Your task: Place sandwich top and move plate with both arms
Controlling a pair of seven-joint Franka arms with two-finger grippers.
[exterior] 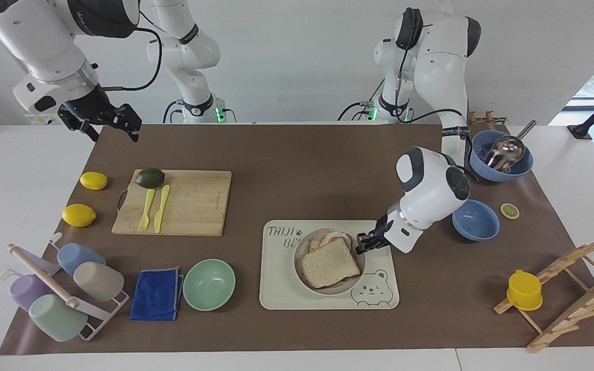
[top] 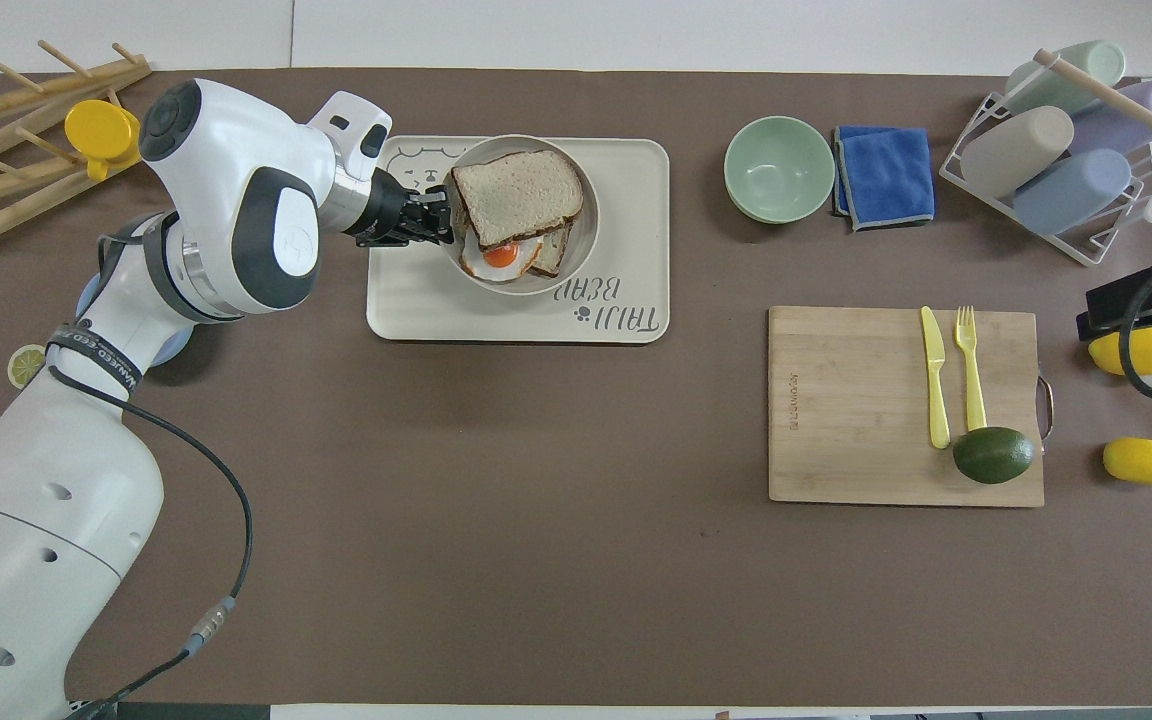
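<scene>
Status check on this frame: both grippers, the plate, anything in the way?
Left gripper shut on plate rim, over the bear tray. Sandwich top on plate, askew over the egg. Right gripper waits, open. Nothing in the way.
</scene>
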